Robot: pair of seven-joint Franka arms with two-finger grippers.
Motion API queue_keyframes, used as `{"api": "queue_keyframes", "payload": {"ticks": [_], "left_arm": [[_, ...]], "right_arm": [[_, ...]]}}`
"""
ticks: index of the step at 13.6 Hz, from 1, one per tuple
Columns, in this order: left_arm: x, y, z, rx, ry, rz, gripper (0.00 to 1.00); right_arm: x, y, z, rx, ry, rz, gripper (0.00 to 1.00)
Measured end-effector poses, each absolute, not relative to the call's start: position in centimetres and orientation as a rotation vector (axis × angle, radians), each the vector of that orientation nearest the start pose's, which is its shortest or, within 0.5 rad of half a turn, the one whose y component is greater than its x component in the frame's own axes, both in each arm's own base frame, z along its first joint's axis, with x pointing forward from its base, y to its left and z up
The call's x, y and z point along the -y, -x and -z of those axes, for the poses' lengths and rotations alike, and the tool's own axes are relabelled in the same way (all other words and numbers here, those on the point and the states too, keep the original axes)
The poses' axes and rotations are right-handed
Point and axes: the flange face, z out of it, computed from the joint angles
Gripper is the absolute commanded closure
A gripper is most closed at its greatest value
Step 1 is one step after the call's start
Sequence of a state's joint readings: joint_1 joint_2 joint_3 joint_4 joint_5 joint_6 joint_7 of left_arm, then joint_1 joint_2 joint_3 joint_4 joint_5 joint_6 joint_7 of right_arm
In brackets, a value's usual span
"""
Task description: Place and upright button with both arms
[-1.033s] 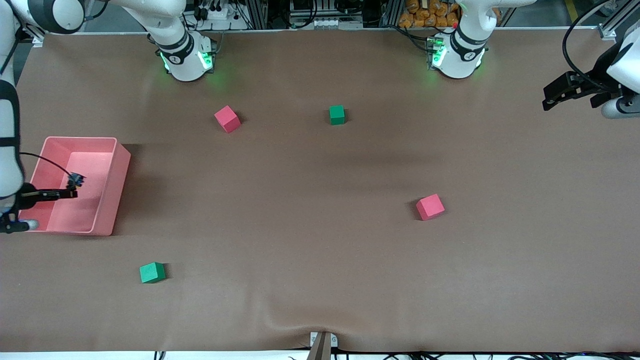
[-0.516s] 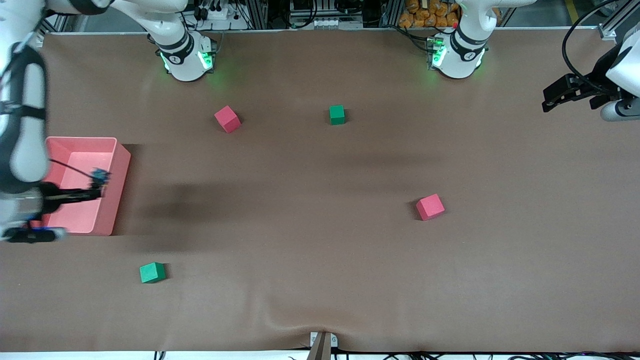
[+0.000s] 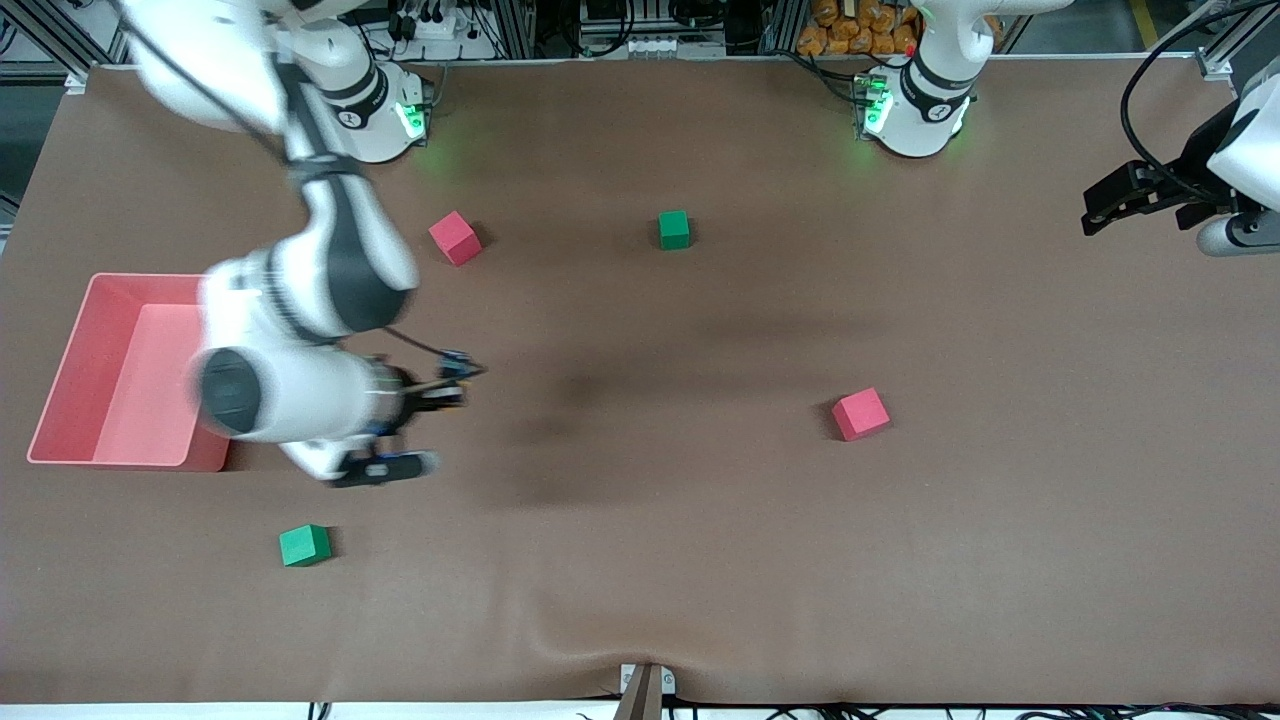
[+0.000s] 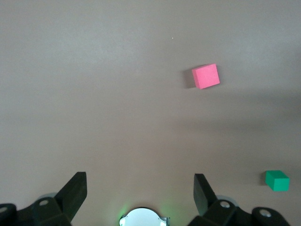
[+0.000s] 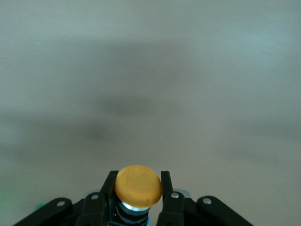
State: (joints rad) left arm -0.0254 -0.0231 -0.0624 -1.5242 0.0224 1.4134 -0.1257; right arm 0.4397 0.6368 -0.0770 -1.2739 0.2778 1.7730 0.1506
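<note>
We hold the button (image 5: 138,185) clamped in our right gripper (image 3: 455,375) over the worktop (image 3: 640,560) beside the pink bin (image 3: 60,375), while our left gripper (image 3: 1120,195) waits wide open and empty over the left arm's edge, and a narrow grip could let the button slip.

The button (image 5: 138,186) is very small, with a round orange cap on a short black body. The right gripper (image 5: 137,188) pinches it, one black finger on each side of the body, and the cap faces out past the fingertips. It is up in the air over the bare brown table. In the front view it is only a tiny dark and bluish speck (image 3: 455,362) at the gripper's tip
</note>
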Motion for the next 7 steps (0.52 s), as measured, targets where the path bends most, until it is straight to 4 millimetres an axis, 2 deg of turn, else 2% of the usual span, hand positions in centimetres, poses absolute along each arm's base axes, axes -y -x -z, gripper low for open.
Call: {"api": "queue_keyframes", "payload": {"ticks": [2, 4, 5, 7], "left_arm": [[4.5, -52.9, -64.4, 0.061, 3.105, -0.135, 0.0], [4.6, -53.2, -63.8, 0.058, 3.103, -0.153, 0.0], [4.7, -53.6, -63.2, 0.055, 3.102, -0.173, 0.0], [5.0, -54.6, -61.0, 0.047, 3.096, -0.235, 0.0]], "right_arm": [[-38.7, -63.0, -32.6, 0.268, 2.945, -0.154, 1.0], [-46.3, -59.2, -27.7, 0.274, 2.951, -0.092, 1.0], [-48.5, -57.6, -25.8, 0.284, 2.954, -0.082, 1.0], [-50.9, -55.7, -23.4, 0.288, 2.965, -0.076, 1.0]]}}
